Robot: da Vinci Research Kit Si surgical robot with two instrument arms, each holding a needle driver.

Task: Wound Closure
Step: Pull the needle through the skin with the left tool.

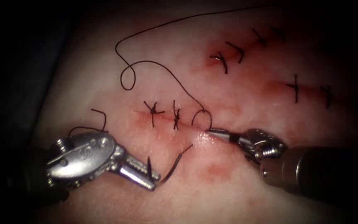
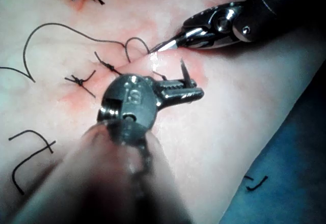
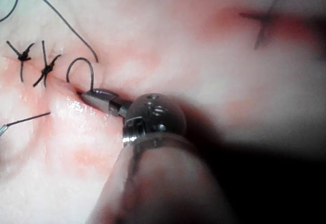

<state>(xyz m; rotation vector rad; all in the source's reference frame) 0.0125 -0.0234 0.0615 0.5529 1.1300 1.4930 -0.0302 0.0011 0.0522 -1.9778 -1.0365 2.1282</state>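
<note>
L needle driver (image 1: 150, 176) pinches the curved needle (image 1: 175, 166) near its tip, tip out of tissue (image 1: 104, 74) below the cut (image 1: 212, 135); R needle driver (image 1: 212, 132) jaws pressed together at cut edge by thread (image 1: 158, 64) loop; keep grip perpendicular w/o twisting.

The tissue (image 1: 104, 74) is pale and pink-blotched, spanning the endoscope view. Its cut (image 1: 162, 118) runs across the centre, closed at its left stretch by two dark knotted stitches (image 1: 164, 112). The curved needle (image 1: 175, 164) lies in the lower centre, gripped near one end by the left tool (image 1: 148, 176), its other end up against the tissue just below the cut. The dark thread (image 1: 154, 64) loops over the upper left and arches down to the cut, at the right tool's (image 1: 212, 132) closed tip.
</note>
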